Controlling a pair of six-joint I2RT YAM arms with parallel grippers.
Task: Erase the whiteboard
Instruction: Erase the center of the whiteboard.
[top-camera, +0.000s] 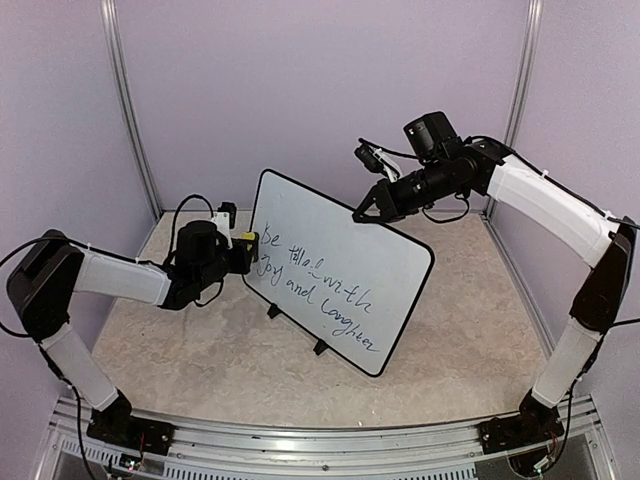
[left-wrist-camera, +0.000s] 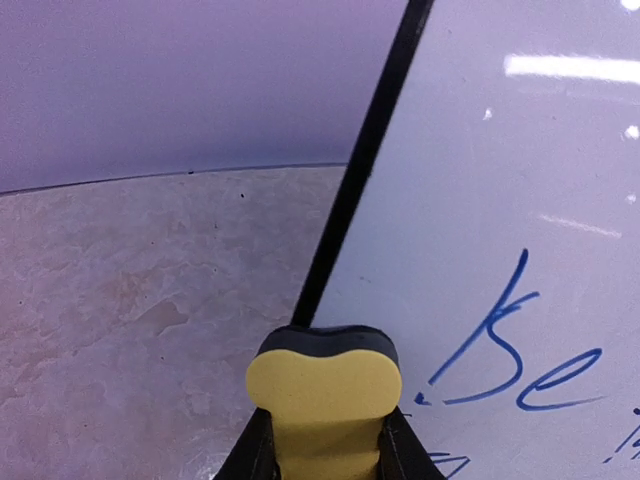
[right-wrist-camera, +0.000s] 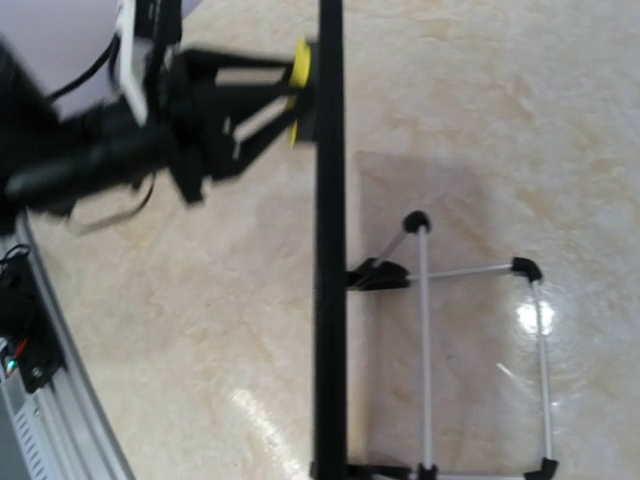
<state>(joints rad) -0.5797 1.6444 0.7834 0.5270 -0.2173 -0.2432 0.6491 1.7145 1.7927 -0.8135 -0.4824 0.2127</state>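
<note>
The whiteboard stands tilted on the table, with blue and black cursive writing on it. My left gripper is shut on a yellow and black eraser at the board's left edge. In the left wrist view the eraser sits between my fingers, beside the black frame and the blue word "Be" on the whiteboard. My right gripper straddles the board's top edge and grips it. The right wrist view looks down the whiteboard's black edge; my own fingers are out of frame, and the eraser shows there.
A white wire stand props the board from behind. Two small black feet rest on the marbled tabletop. Purple walls close the back and sides. A metal rail runs along the near edge.
</note>
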